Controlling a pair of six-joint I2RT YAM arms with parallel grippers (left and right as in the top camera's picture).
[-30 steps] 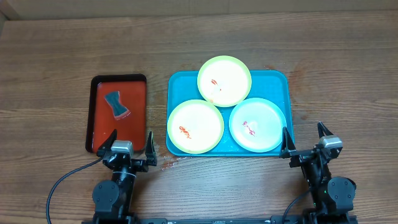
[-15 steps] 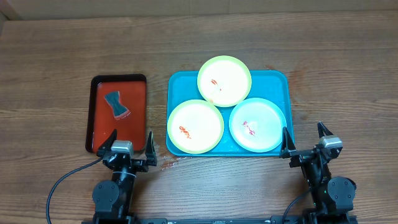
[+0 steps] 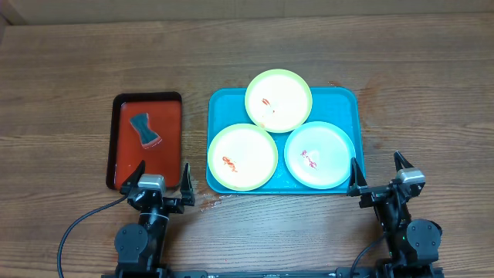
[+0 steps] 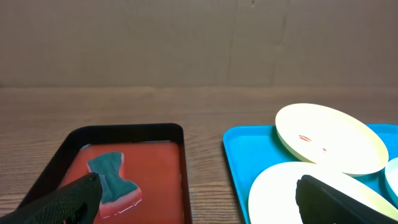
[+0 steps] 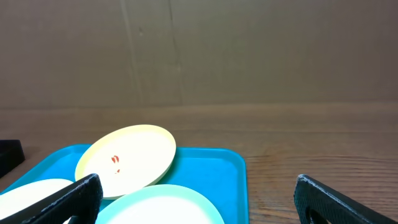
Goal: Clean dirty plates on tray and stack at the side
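Wood-grain brown counter (image 3: 417,77) is filling the whole overhead view, w/ a plain brown board wall (image 4: 186,43) standing behind it in both wrist views. Faint reddish marks (image 3: 210,202) are showing on the wood by the big tray's near-left corner.

Large turquoise-blue rectangular plastic tray (image 3: 343,104) is sitting right of centre, carrying all 3 round plastic plates. Far yellow-green-rimmed plate (image 3: 279,100) is lying tilted, its near edge overlapping the two in front. Near-left yellow-green-rimmed plate (image 3: 242,157) and near-right light blue plate (image 3: 319,155) are lying side by side. Each is wearing a small red smear.

Off to the left, apart from the blue tray, a smaller dark-rimmed red tray (image 3: 171,131) is holding a grey-blue hourglass-shaped sponge (image 3: 144,130) in its far half.

Left hand (image 3: 164,168) is hanging at the red tray's near edge, fingers spread wide, gripping nothing. Right hand (image 3: 376,159) is hanging just off the blue tray's near-right corner, likewise spread & empty.

Hard to see: wrist views are catching only dark finger ends in the bottom corners. Left wrist view is cutting the light blue plate down to a sliver at the right edge. Arm bases are running off the overhead's bottom edge, as is a black cable (image 3: 77,228) curling from the left arm.
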